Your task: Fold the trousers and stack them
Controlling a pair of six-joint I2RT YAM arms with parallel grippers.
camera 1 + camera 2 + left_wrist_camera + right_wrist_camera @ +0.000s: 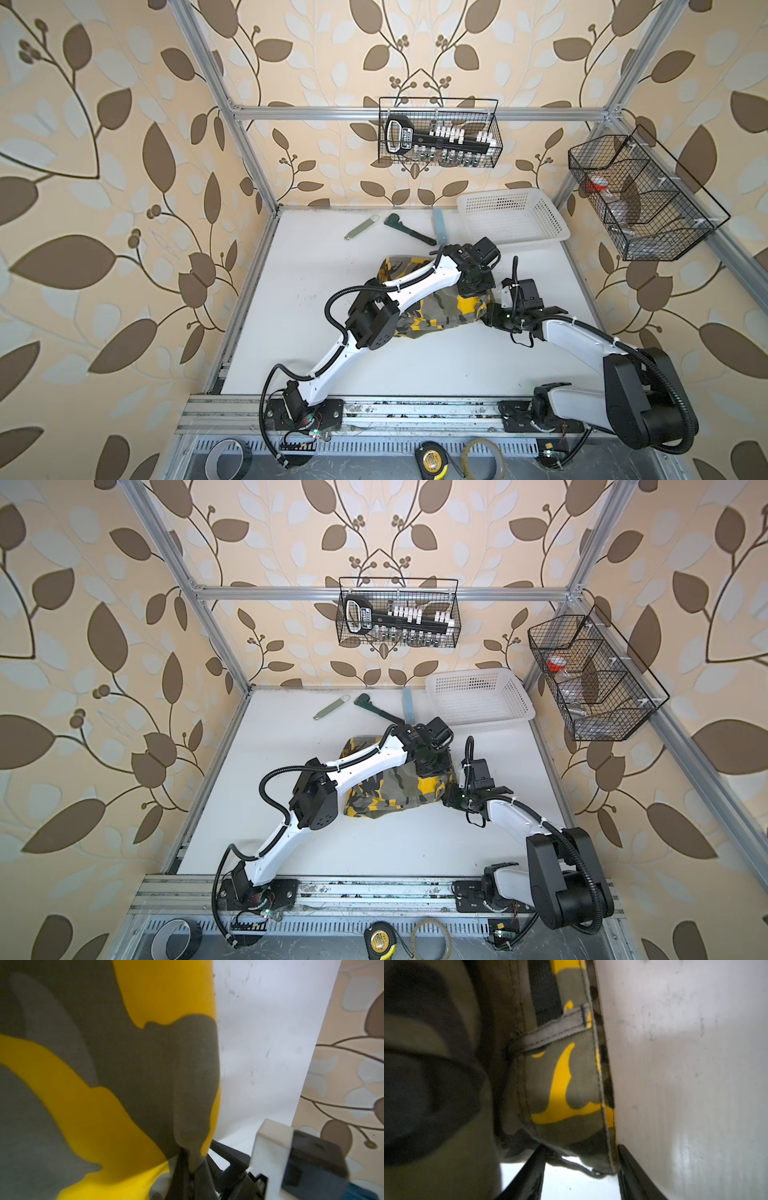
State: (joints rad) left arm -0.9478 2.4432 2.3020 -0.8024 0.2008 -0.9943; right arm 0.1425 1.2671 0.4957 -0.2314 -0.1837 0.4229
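Observation:
The trousers (432, 309) (390, 789) lie as a bunched camouflage bundle in the middle of the white table, olive-grey with black and yellow patches. My left arm reaches across them, and my left gripper (473, 289) (430, 766) is at their far right part. In the left wrist view my left gripper (191, 1167) is shut on a pinch of the cloth (124, 1064), which rises from the jaws. My right gripper (487, 312) (448, 796) is at the bundle's right edge. In the right wrist view my right gripper (581, 1169) stands open, with a stitched corner of the trousers (571, 1084) between its fingers.
A white plastic basket (498, 193) stands at the back right of the table. Along the back lie a pale green strip (361, 227), a dark wrench-like tool (409, 230) and a light blue strip (439, 226). Wire baskets hang on the back wall (440, 133) and right wall (640, 199).

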